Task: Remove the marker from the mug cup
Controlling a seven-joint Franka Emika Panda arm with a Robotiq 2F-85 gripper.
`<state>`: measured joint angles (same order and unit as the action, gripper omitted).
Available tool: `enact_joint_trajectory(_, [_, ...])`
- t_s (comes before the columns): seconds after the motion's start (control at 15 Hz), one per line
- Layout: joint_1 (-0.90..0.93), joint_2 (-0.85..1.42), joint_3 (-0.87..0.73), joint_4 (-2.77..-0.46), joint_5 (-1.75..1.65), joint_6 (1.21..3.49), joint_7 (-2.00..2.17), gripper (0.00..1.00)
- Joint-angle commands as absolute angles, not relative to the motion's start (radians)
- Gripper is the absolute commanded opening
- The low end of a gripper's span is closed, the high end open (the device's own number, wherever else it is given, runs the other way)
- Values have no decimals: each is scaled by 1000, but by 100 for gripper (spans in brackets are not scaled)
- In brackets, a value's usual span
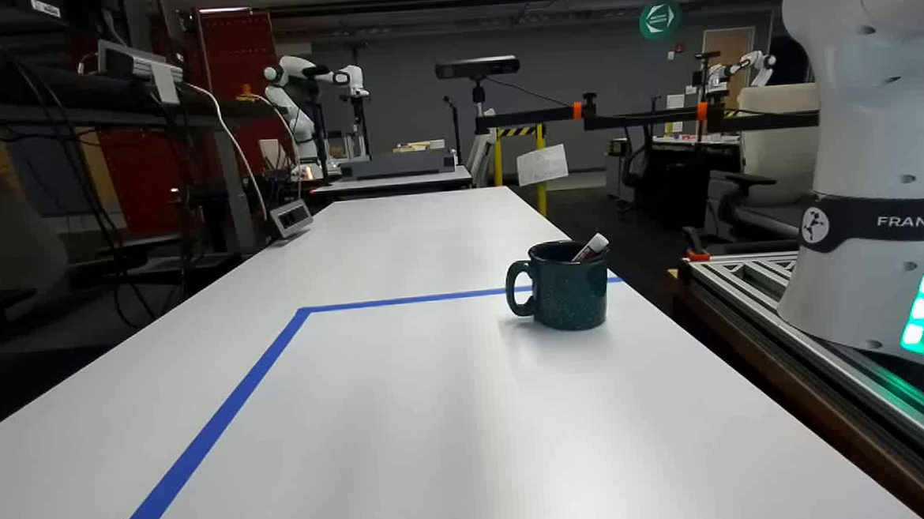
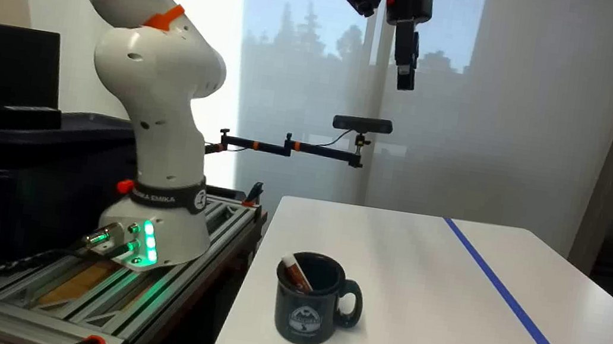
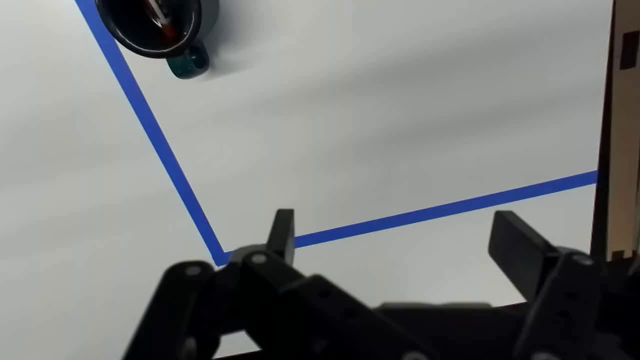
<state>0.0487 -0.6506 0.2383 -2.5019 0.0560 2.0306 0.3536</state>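
I am recording the removal as not begun: the marker (image 2: 297,273) is sitting inside the mug cup (image 2: 308,307), leaning so that its pale end is showing at the rim, on the side toward the edge of the table (image 2: 439,335) by the robot base (image 2: 177,241). The mug cup is standing upright on the table, near that same edge, its handle pointing toward the opposite edge. The pincer (image 3: 395,225) is hanging high above the table, its jaws standing wide apart with nothing between them. In the wrist view the mug cup is appearing well off to one side of the jaws, so I am noting no alignment and no contact. Nothing on the task is counting as done. By my judgement every step is remaining: bringing the pincer over the mug cup, lowering it, closing on the pale end, drawing the marker up past the rim, and setting it down, presumably on the table further from the edge. The marker's lower end is disappearing into the dark interior; how it is seating there, I am leaving unconfirmed.
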Motion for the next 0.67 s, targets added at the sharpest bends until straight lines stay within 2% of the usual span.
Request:
enact_joint_trajectory(0.0, [56,-649,232,-2499,51,2028,358,100])
enact_joint_trajectory(0.6, [39,-602,223,-2472,49,2003,368,100])
